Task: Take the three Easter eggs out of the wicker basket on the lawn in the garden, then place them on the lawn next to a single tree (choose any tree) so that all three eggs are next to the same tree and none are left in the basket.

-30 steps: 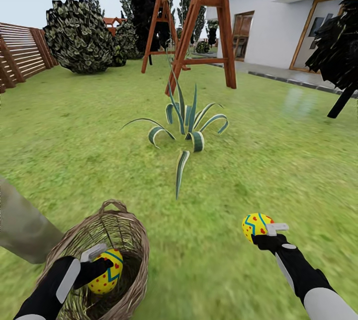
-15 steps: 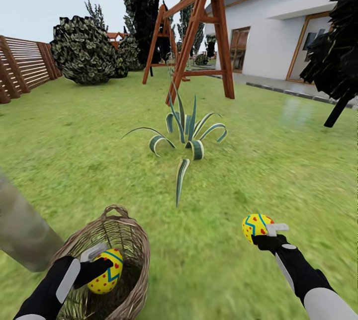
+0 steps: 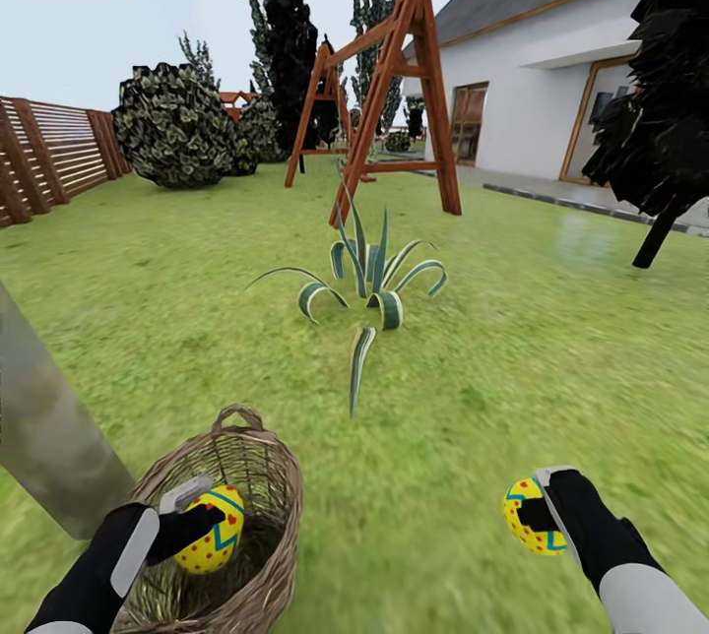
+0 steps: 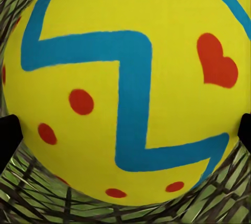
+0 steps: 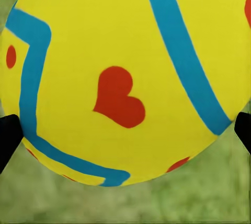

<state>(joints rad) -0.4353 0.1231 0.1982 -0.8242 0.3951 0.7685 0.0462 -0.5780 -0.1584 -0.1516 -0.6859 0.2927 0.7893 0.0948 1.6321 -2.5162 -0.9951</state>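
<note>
A green lawn [image 3: 512, 339] spreads ahead of me, with a slat fence [image 3: 49, 157] at far left, a round bush [image 3: 175, 125], a wooden swing frame [image 3: 379, 93] and a white house [image 3: 551, 73] on the right. A pale tree trunk [image 3: 44, 427] slants in at the left edge, its crown cut off. Just beside it stands the wicker basket [image 3: 251, 476], my left hand [image 3: 202, 521] inside it, clamped on an Easter egg [image 3: 212, 542]. My left wrist view adds weave behind that egg [image 4: 125, 93]. A striped agave [image 3: 369, 285] sits mid-lawn. My right hand [image 3: 537, 516] grips a second egg [image 3: 527, 516] above grass; close up its blue band and red heart [image 5: 120, 98] show. I cannot make out a third egg.
</note>
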